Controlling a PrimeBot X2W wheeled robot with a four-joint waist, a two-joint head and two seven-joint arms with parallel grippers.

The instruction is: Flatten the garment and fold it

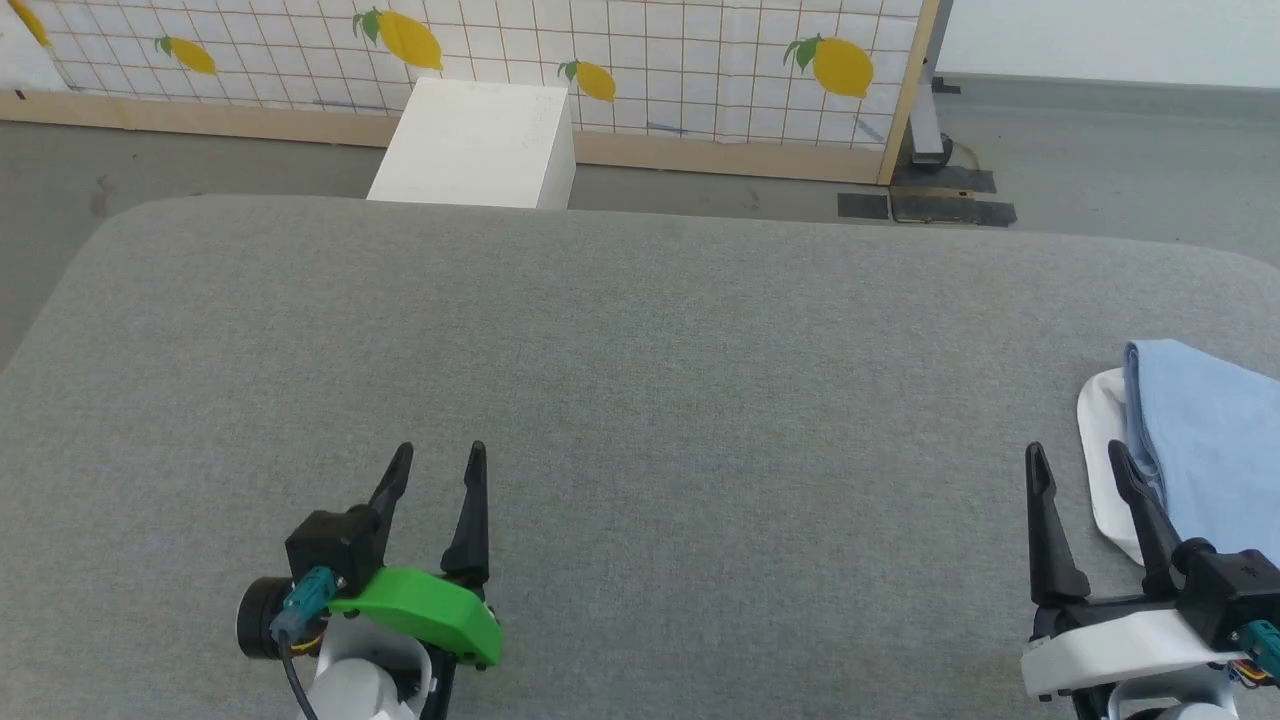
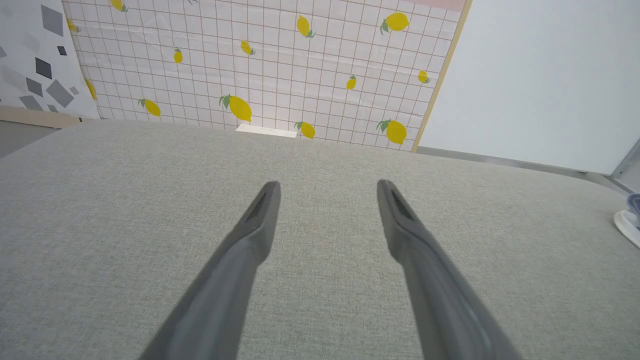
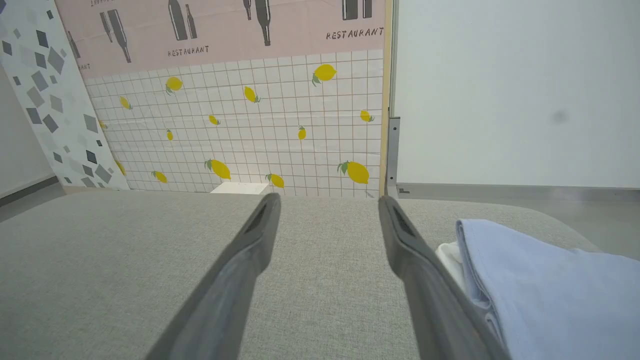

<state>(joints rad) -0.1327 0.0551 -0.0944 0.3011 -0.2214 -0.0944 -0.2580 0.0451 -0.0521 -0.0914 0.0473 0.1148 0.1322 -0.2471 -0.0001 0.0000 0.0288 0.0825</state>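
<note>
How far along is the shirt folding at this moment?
Done: nothing clearly; the shirt lies doubled over at the right edge of the table, partly out of frame. In hand: nothing, since the left pincer and right pincer are both open and empty, the right one beside the shirt. Left: grasping, flattening and folding.

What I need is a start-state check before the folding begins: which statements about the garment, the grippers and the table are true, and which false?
1. The garment lies at the right side of the grey table. True.
2. The left gripper is shut on the garment. False: it is open over bare table, well apart from the garment.
3. The right gripper is open, close beside the garment. True.
4. The garment is spread flat in the middle of the table. False: it lies doubled over at the right side, partly cut off by the head view's edge.
5. A white box stands beyond the table's far edge. True.
</note>
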